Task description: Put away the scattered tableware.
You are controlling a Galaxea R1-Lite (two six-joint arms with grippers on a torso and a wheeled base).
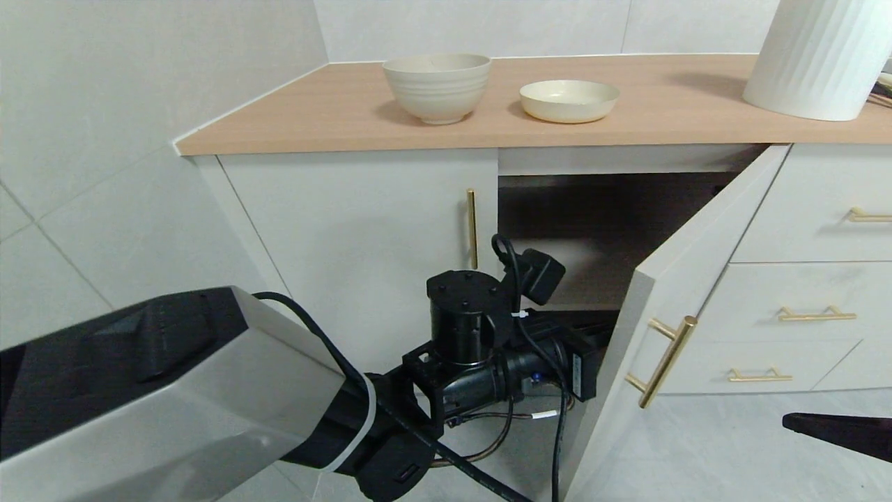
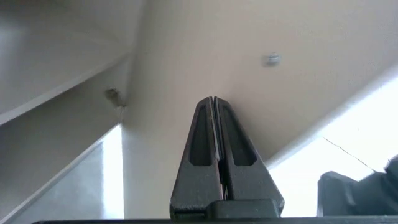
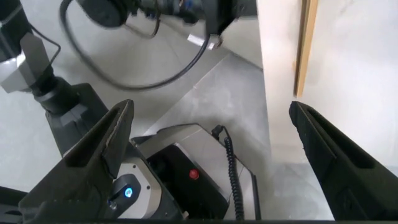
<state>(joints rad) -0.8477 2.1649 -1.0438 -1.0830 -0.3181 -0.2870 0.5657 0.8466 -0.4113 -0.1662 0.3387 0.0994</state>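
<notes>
A cream ribbed bowl [image 1: 436, 87] and a shallow cream dish [image 1: 569, 100] stand side by side on the wooden countertop [image 1: 313, 118]. Below them a cabinet door [image 1: 662, 307] with a gold handle [image 1: 665, 359] hangs open. My left arm [image 1: 481, 348] is low, and its end is hidden behind that door. In the left wrist view my left gripper [image 2: 213, 101] is shut with nothing in it, close to a pale cabinet surface. My right gripper [image 3: 211, 124] is open wide and empty above the floor, near the door's handle [image 3: 305, 43].
A tall white ribbed container [image 1: 822, 56] stands at the counter's right end. Drawers with gold handles [image 1: 815, 315] are to the right of the open cabinet, and a closed door [image 1: 362, 237] is to its left. A tiled wall is on the left.
</notes>
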